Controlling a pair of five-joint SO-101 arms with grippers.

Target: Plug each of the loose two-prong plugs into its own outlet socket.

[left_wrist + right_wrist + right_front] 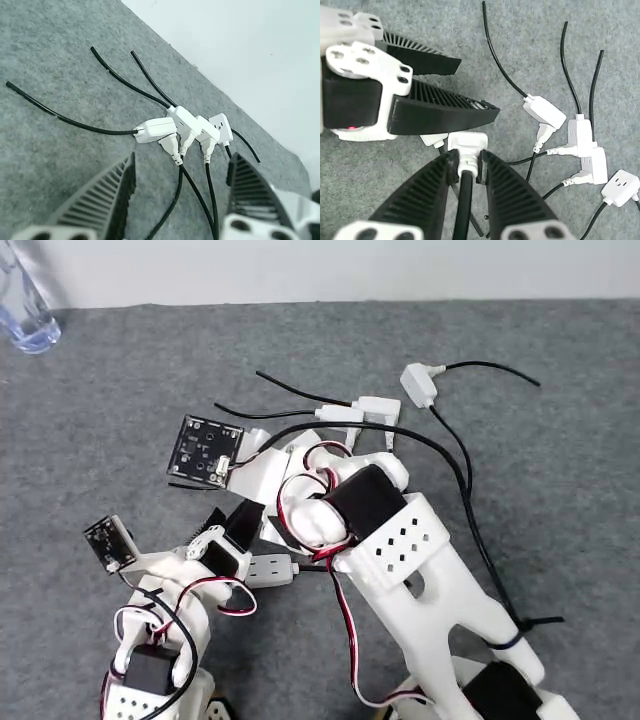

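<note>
My right gripper (pixel 466 155) is shut on a white plug (pixel 467 144) whose black cable runs back between its fingers. In the high view that plug (pixel 270 570) is held well above the mat between the two arms. My left gripper (pixel 479 86) is open just beside it, one black fingertip (pixel 487 112) almost touching the plug. A small white piece (pixel 431 140) sits partly hidden under that finger. Beyond my left gripper (pixel 183 160), a cluster of white plugs and sockets (pixel 187 127) lies on the mat with black cables. One white socket (pixel 420 385) lies apart from it.
A grey felt mat (pixel 120 390) covers the table up to a white wall at the back. A clear bottle (pixel 25 315) stands at the far left corner. Black cables (pixel 470 480) trail past the right arm (pixel 420 550).
</note>
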